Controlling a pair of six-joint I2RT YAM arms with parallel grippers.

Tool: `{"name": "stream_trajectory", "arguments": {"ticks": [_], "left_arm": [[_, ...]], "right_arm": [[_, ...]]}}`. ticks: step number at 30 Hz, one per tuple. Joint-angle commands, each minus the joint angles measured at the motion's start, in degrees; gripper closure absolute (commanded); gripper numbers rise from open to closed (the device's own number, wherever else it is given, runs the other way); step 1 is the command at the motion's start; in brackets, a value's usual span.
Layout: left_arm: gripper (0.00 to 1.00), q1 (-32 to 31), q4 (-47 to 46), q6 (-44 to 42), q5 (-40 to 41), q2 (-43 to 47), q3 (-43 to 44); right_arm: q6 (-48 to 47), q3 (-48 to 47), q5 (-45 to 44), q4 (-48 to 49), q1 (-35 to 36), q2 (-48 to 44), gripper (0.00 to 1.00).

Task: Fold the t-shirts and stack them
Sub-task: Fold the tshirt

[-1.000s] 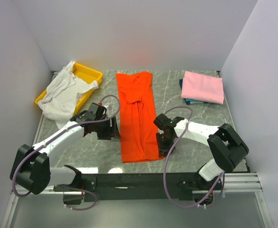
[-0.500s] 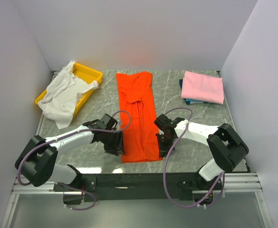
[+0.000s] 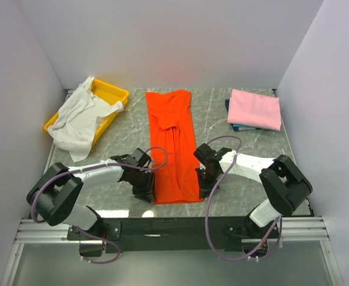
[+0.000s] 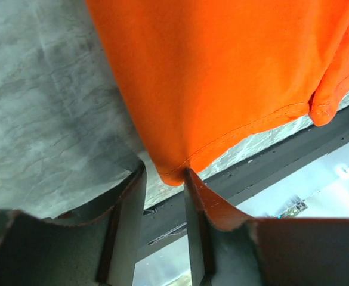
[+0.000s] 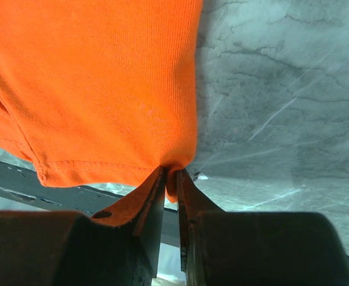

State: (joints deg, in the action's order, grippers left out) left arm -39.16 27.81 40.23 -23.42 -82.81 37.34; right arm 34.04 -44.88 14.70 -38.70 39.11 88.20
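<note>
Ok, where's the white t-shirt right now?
In the top view, the white t-shirt is at the far left of the table, draped over the yellow tray and spilling off its near end, left of the orange-red t-shirt.

1. An orange-red t-shirt (image 4: 222, 71) fills the upper part of the view, lying flat on a grey marbled table (image 4: 49, 107).
2. Its stitched hem runs across the lower right and ends in a corner pointing downward.
3. The left gripper (image 4: 164, 174) shows at the bottom edge. Its two dark fingers (image 4: 126, 208) stand apart, with that corner between their tips.
4. Past the table's edge, a black rail (image 4: 269, 170) crosses diagonally.
</note>
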Motion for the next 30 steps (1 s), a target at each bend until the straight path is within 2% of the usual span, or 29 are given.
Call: {"name": "stream_trajectory", "arguments": {"ticks": [1, 3, 6, 12, 14, 23, 30], "left_arm": [[0.62, -0.3, -1.9, 0.0, 0.0, -1.7, -0.4], [0.63, -0.4, -2.7, -0.1, -0.6, -2.5, -0.5], [0.71, -0.4, -3.0, -0.2, -0.6, -3.6, -1.0], [1.00, -0.4, -3.2, 0.1, -0.4, -3.9, -1.8], [1.00, -0.5, -2.7, 0.2, 0.2, -3.6, -2.1], [1.00, -0.8, 0.1, 1.1, 1.5, -0.6, -1.3], [1.00, -0.8, 3.7, -0.1, 4.1, 3.0, 3.9]], "right_arm": [[-0.4, 1.0, -0.5, 0.5, 0.0, -0.6, 0.80], [-0.5, 0.9, -0.4, 0.4, 0.0, -0.4, 0.80], [-0.6, 0.9, -0.1, 0.3, 0.0, -0.2, 0.81], [-0.8, 1.4, 1.3, 0.1, 0.0, 0.0, 0.92], [-1.0, 1.5, 1.7, -0.1, 0.0, 0.0, 1.00], [-1.2, 2.3, 5.6, -1.3, 0.2, -0.8, 1.00], [0.1, -1.8, 2.9, -5.9, 0.1, -4.1, 1.00]]}}
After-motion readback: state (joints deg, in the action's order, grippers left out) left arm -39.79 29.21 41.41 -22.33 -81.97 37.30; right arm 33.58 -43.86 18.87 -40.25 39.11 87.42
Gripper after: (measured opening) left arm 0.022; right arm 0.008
